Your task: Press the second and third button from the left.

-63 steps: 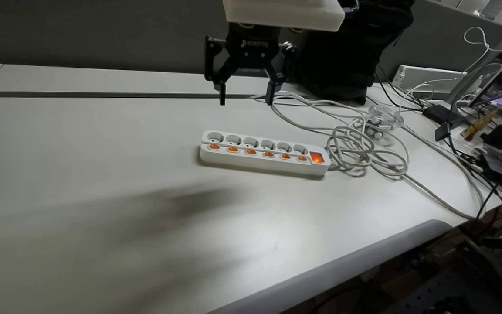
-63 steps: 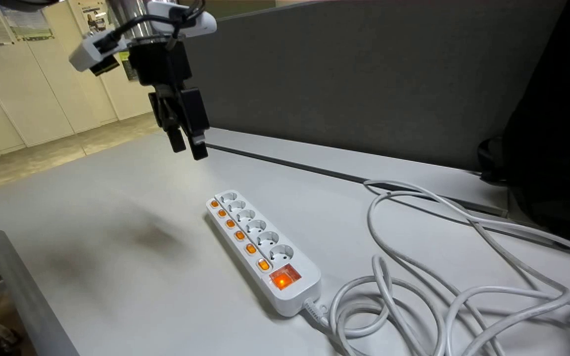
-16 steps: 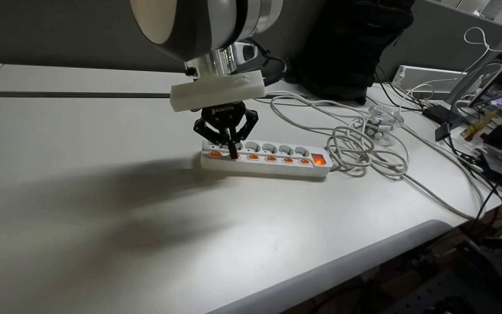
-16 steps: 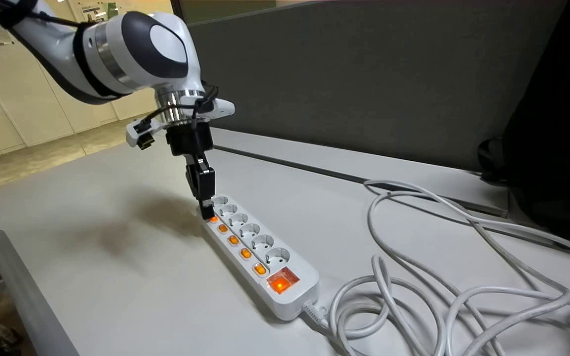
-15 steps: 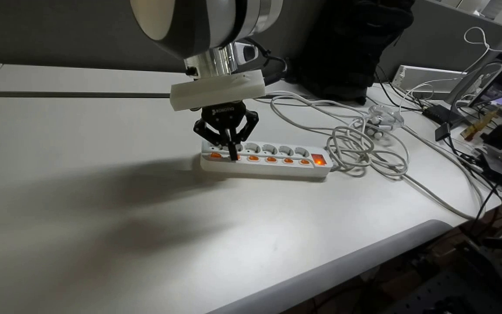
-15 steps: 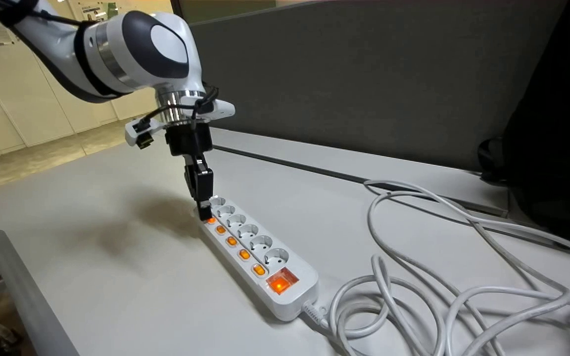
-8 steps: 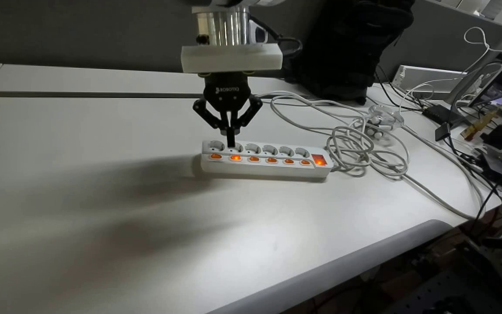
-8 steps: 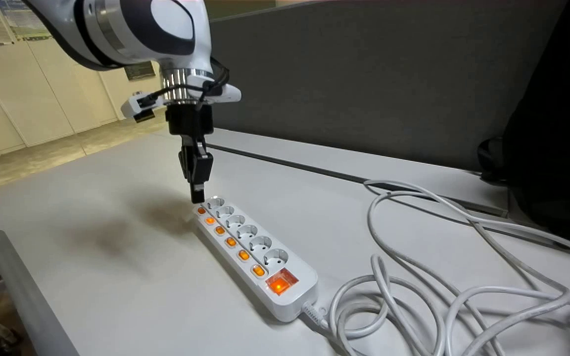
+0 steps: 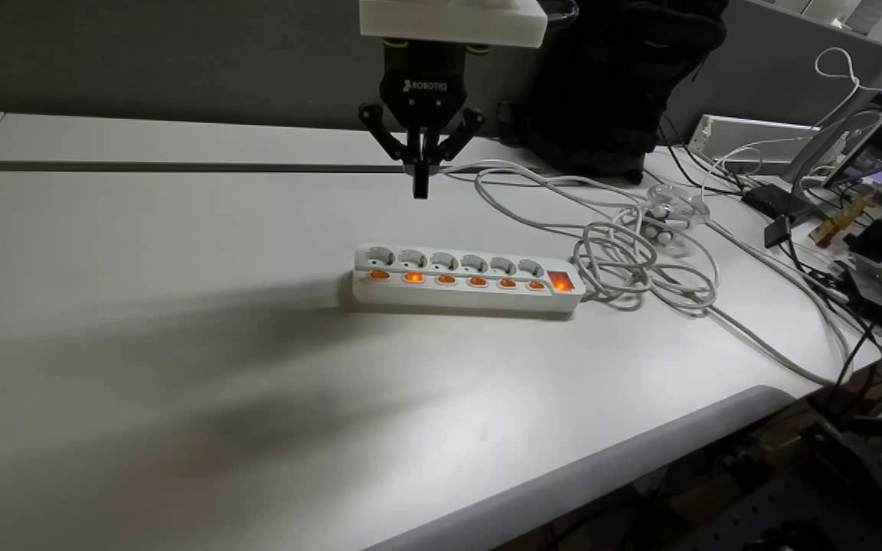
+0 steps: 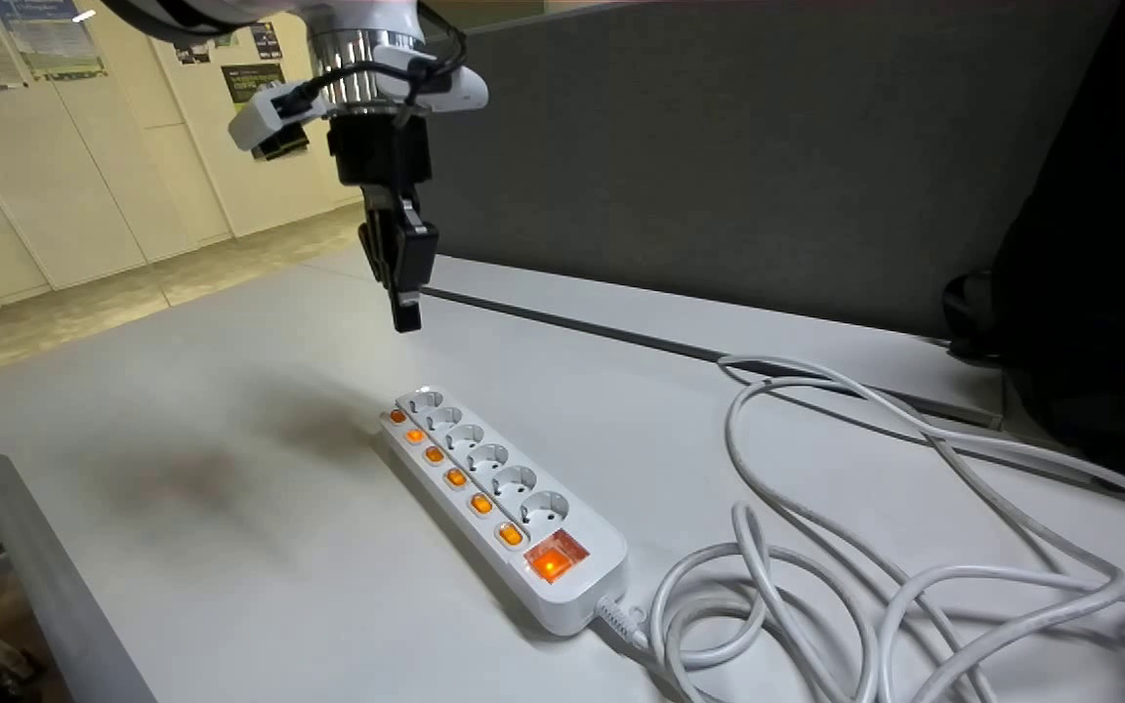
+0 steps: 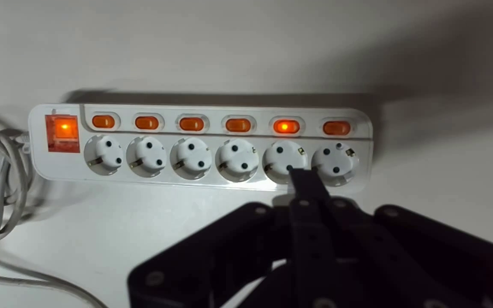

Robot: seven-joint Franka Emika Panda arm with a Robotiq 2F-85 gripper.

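A white power strip (image 9: 464, 297) with a row of orange buttons lies on the table in all views. Counted from the left in an exterior view, the second button (image 9: 414, 278) glows, while the third button (image 9: 446, 280) is unlit. The wrist view shows the row reversed: the lit second button (image 11: 286, 126) is second from the right, the dark third button (image 11: 238, 125) beside it. My gripper (image 9: 420, 191) is shut with nothing held, its fingertips together. It hangs above and behind the strip's left part, apart from it; the gripper (image 10: 407, 322) appears raised there too.
A red main switch (image 9: 560, 281) glows at the strip's cable end. Coiled grey cable (image 9: 617, 264) lies beyond it. A black backpack (image 9: 602, 84) stands at the back against a dark partition (image 10: 719, 146). A clear plastic object (image 9: 674, 207) sits among the cables.
Four seconds ago my gripper was open and the second button dark. Then, shut, it was down at that button. It has since risen away; the button is lit and the strip has shifted slightly.
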